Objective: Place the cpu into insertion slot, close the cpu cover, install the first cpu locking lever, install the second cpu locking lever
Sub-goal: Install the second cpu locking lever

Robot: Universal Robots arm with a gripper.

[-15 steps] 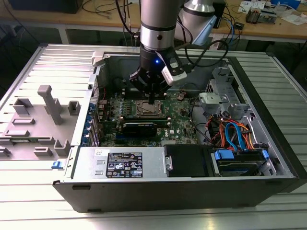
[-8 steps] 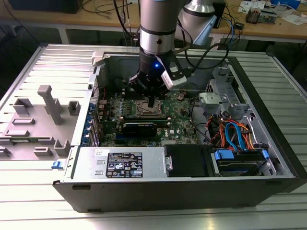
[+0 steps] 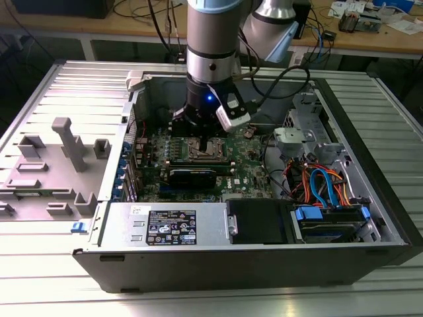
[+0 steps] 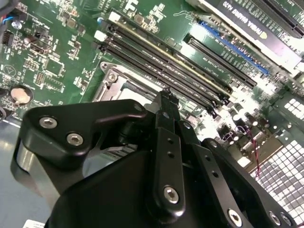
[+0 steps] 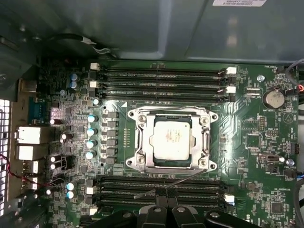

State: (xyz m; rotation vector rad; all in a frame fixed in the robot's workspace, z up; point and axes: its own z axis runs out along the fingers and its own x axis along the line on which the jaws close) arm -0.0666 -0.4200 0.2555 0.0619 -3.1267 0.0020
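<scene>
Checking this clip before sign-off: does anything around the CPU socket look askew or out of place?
One thing: in the first wrist view a thin locking lever sticks out slantwise over the memory slots, not tucked along the cpu cover. The cpu sits square under the closed cover.

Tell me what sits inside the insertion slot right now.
The cpu lies flat inside the insertion slot, with the cpu cover closed around its edges. The socket contacts beneath the chip are covered. The gripper hovers beside the socket.

occluded: insertion slot largely behind gripper body in second wrist view | cropped: gripper links at first wrist view's edge | locking levers' seating: cannot tell
</scene>
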